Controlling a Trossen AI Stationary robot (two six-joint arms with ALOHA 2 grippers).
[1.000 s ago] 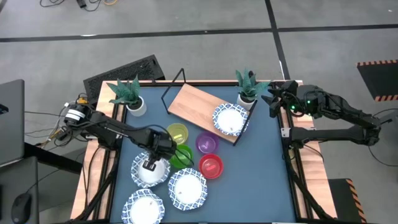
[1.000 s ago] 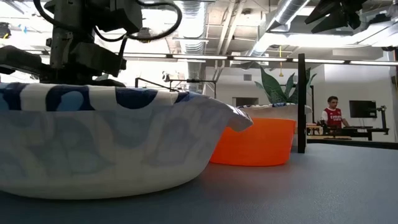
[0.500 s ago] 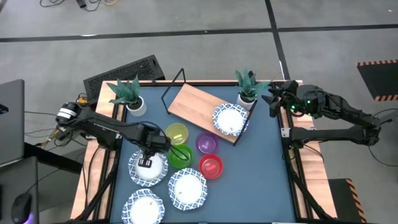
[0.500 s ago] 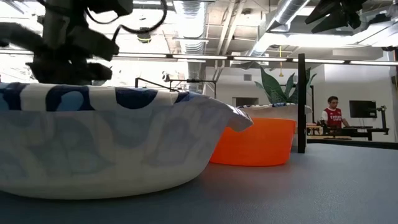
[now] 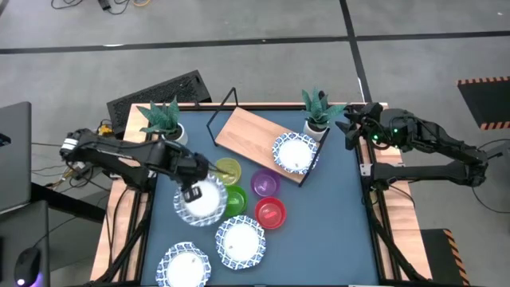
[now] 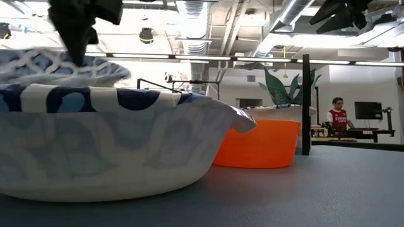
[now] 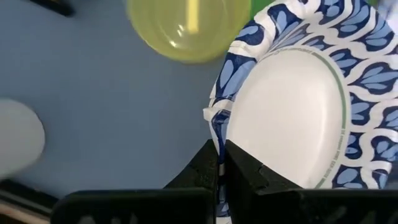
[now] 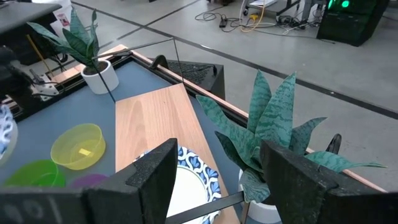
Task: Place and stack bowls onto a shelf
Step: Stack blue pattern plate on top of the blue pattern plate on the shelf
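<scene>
My left gripper (image 5: 191,194) is shut on a white dish with a blue patterned rim (image 5: 203,201), raised above the table beside the yellow bowl (image 5: 228,170) and partly over the green bowl (image 5: 235,202). The purple bowl (image 5: 264,184) and red bowl (image 5: 271,213) stand on the table. One dish (image 5: 294,152) rests on the wooden shelf board (image 5: 251,131). Two more dishes (image 5: 240,241) (image 5: 185,266) lie near the front edge. My right gripper (image 8: 217,186) waits open at the far right corner. My left gripper pinches the dish's rim (image 7: 214,127) between its two fingers (image 7: 202,171), at its left edge. The fingers come from above, pointing down. The dish (image 6: 57,63) is lifted clear of the table and sits roughly level, slightly tilted.
Two potted plants (image 5: 163,119) (image 5: 319,112) stand at the far corners beside the shelf. The shelf's black wire frame (image 5: 223,104) rises at its far left end. A black keyboard-like object (image 5: 159,92) lies beyond the table. A person (image 6: 338,113) is far off in the room.
My left gripper has risen and moved a little toward the far edge, taking the dish with it. The dish, which lay on the table near the green bowl, is now lifted clear and has come into the low view above the near dish.
</scene>
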